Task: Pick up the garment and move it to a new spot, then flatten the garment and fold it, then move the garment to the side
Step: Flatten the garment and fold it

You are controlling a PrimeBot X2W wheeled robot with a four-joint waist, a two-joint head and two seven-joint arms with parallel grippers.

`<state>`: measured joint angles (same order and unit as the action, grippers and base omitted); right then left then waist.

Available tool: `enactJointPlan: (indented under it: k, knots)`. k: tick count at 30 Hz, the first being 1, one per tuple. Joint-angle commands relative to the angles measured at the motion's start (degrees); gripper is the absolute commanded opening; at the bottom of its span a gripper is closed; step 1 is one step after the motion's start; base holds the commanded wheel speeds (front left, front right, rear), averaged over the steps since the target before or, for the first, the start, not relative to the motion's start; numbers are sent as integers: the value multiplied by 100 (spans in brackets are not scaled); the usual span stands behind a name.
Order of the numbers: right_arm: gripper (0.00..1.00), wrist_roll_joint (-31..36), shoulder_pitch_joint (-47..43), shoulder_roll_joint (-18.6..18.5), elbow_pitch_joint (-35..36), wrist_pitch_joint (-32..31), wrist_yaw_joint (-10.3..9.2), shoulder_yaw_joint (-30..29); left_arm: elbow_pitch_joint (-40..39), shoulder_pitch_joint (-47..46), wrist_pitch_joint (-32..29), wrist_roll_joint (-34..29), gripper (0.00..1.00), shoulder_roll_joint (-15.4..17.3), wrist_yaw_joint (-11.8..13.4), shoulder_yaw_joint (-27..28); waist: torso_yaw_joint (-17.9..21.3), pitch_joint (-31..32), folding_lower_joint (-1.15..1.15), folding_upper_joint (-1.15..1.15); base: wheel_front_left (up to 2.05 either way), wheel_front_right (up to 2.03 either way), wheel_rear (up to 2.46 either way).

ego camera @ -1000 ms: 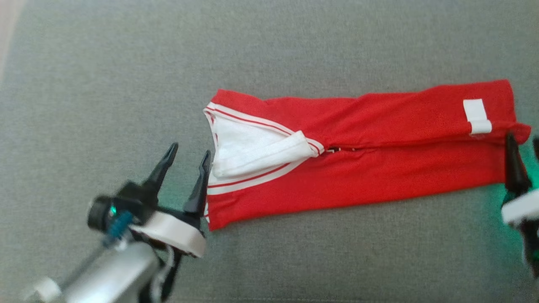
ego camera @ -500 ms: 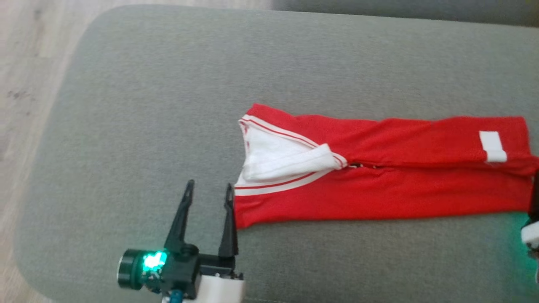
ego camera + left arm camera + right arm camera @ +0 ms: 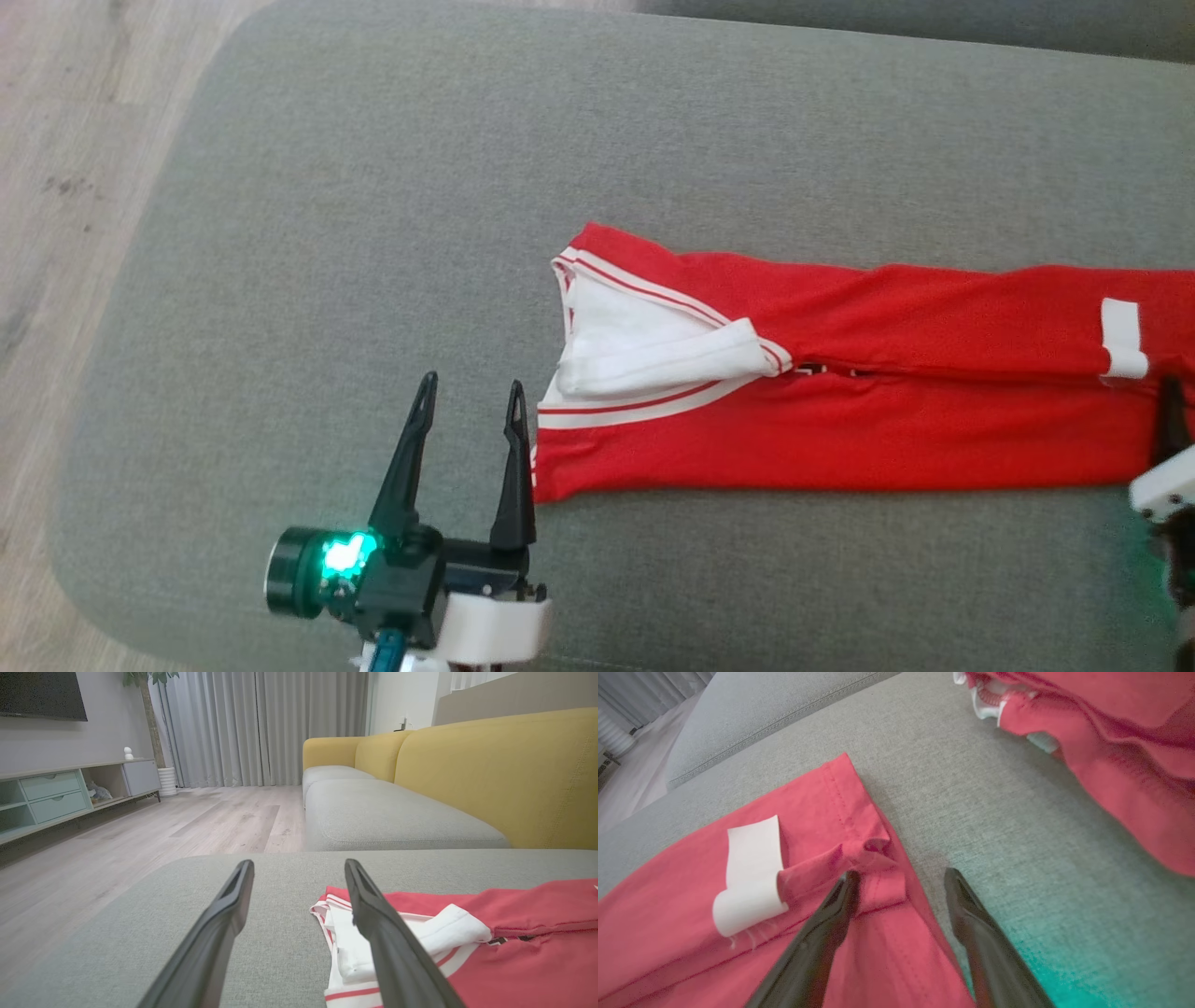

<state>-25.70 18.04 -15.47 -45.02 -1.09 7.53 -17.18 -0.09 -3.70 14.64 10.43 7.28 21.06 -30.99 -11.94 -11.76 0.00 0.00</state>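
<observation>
On the grey seat cushion (image 3: 373,187) we found the red garment (image 3: 887,411) lying flat as a long, narrow band, folded lengthwise. Its white, red-striped collar (image 3: 653,345) was at our left end and its hem at our right. The left gripper (image 3: 471,383) sat low at the collar end with its jaws apart and nothing between them. Both fingers stood over bare cushion, and the inner finger (image 3: 515,467) was just beside the garment's near corner. We could not tell whether it touched the cloth. From the left wrist, that finger crossed in front of the collar (image 3: 345,952), while the red body stretched off to the right.

At the hem end, the right gripper (image 3: 902,872) also had its jaws apart and gripped nothing. One finger (image 3: 822,942) lay over the corner of the hem, where the fabric was bunched into a small fold. The other (image 3: 985,942) was over bare cushion, so the garment's edge ran between the two. A white label (image 3: 749,872) curled on the cloth just beside that corner. Another red cloth (image 3: 1134,765) lay farther off, well apart from the hem.
</observation>
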Motion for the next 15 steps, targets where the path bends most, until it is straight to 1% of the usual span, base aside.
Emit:
enactJointPlan:
  k: [1, 3, 6, 11, 15]
  knots:
    - [0, 5, -69, 114, 23, -69, -4, 159, -139, 36, 35, -69, 100, -76, -72, 263, 49, 22, 0, 0, 0, 0, 0]
    - [0, -11, -91, 165, 117, 39, -4, 168, -130, 78, 35, -112, 100, -119, -136, 352, 108, 45, 0, 0, 0, 0, 0]
    - [0, -31, -119, 145, 288, 234, -4, 133, -126, 129, 36, -188, 100, -166, -236, 459, 217, 86, 0, 0, 0, 0, 0]
    - [0, -67, -104, -59, 613, 347, -4, 42, -122, 214, 36, -293, 100, -215, -378, 624, 477, 174, 0, 0, 0, 0, 0]
    - [0, -182, -104, -247, 1030, 206, -4, -75, -115, 261, 36, -366, 100, -248, -470, 721, 669, 249, 0, 0, 0, 0, 0]
